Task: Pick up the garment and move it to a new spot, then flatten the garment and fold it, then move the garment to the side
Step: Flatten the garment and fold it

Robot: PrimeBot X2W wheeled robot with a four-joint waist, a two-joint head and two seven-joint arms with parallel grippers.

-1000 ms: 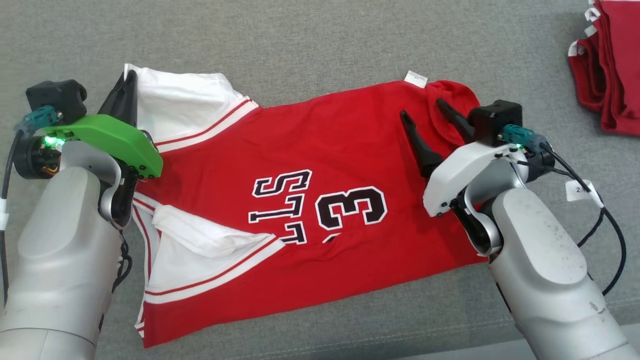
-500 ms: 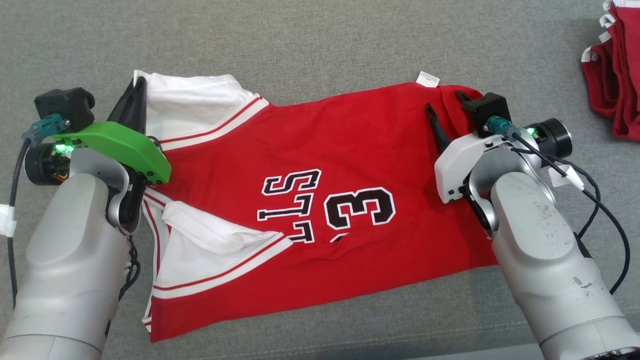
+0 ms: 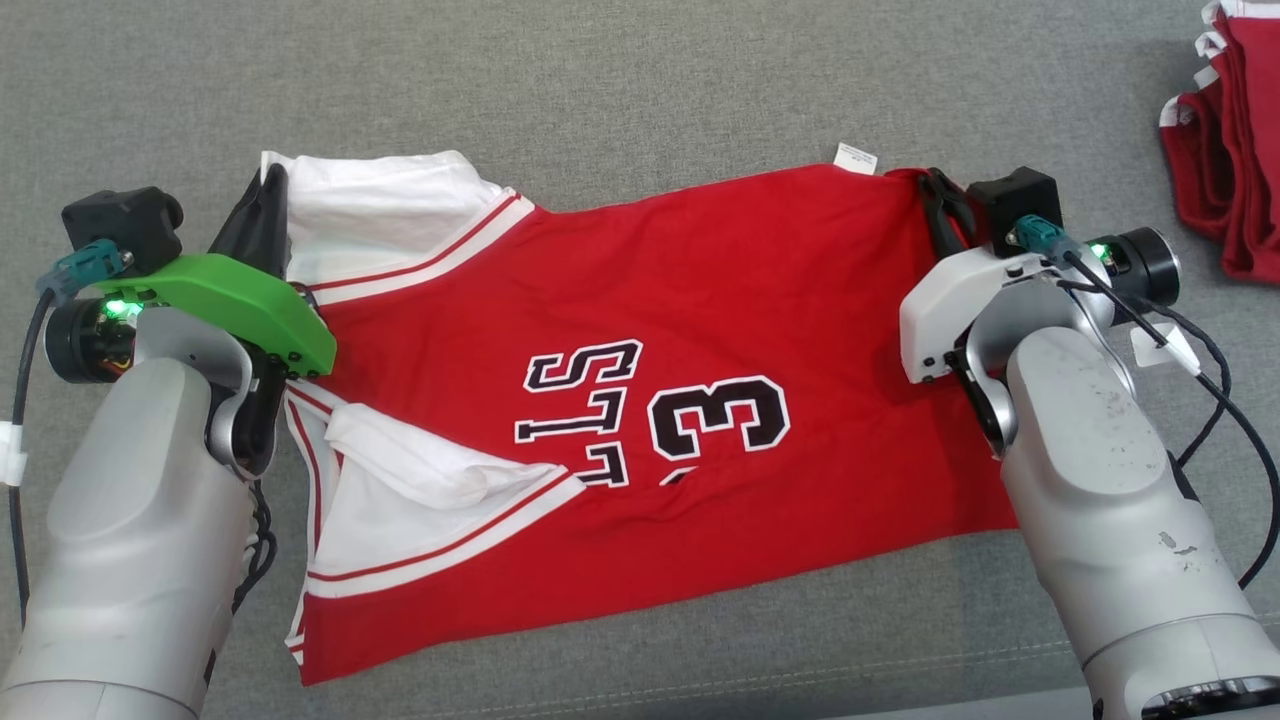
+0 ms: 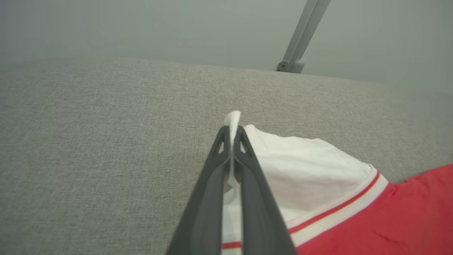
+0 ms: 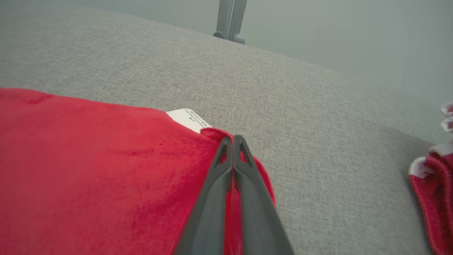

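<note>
1. Lies spread mid-view on the grey fabric surface [image 3: 600,80]: the garment [image 3: 640,300]
2. Pinches its white corner at 10 o'clock, left tool [image 4: 231,129] pressed together on cloth
3. Clamps the red hem corner at 2 o'clock in the right tool [image 5: 233,139], beside the label [image 3: 857,157]
4. Grips both far corners, likely to stretch it flat before folding

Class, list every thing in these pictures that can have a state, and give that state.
jersey: spread on the grey surface, near white sleeve rumpled.
left gripper: shut on the jersey's far white sleeve corner.
right gripper: shut on the jersey's far red hem corner.
care label: sticking out past the hem.
red garments: folded, piled at right.
</note>
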